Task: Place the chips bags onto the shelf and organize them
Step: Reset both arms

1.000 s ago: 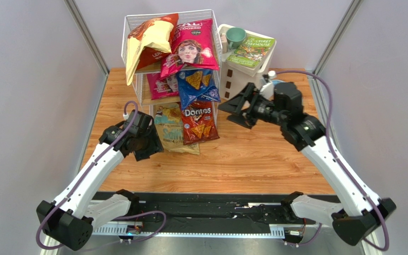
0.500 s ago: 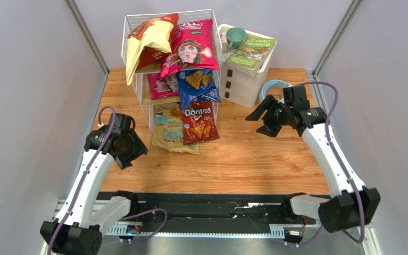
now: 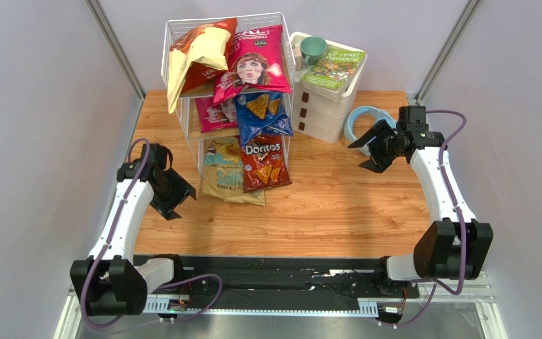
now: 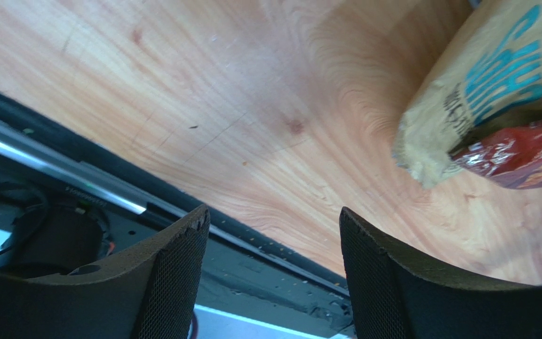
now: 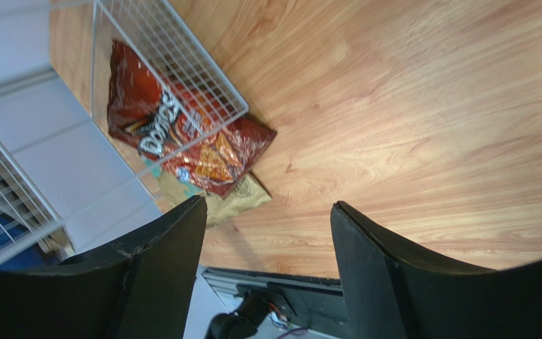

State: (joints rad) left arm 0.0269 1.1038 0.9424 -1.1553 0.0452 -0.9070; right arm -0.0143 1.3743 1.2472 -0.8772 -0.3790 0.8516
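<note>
From above, the shelf stands at the far edge of the surface, left of the middle. On its top tier an orange-and-cream bag leans beside a magenta bag with a face. On the tier below are a second magenta bag and a blue Doritos bag that hangs out at the front. At the bottom, a red Doritos bag overlaps a tan-and-teal bag; both stick out toward the near edge. A white drawer unit stands just right of the shelf, with a teal mug and a green book on top. A pale blue ring lies beside it. The left tool hovers near the left edge, fingers apart and empty, close to the tan-and-teal bag but not touching it. The right tool hangs toward the right edge, near the ring, fingers apart and empty.

The left wrist view shows the left tool spread wide over bare wood, nothing between its fingers. A corner of the tan-and-teal bag lies at the upper right, the red Doritos bag overlapping it. The dark rail at the near edge runs across below.

The right wrist view shows the right tool spread wide and empty above the wood. Beyond it, the red Doritos bag lies partly inside the shelf's wire mesh, its end out on the wood. The tan-and-teal bag peeks from beneath it.
</note>
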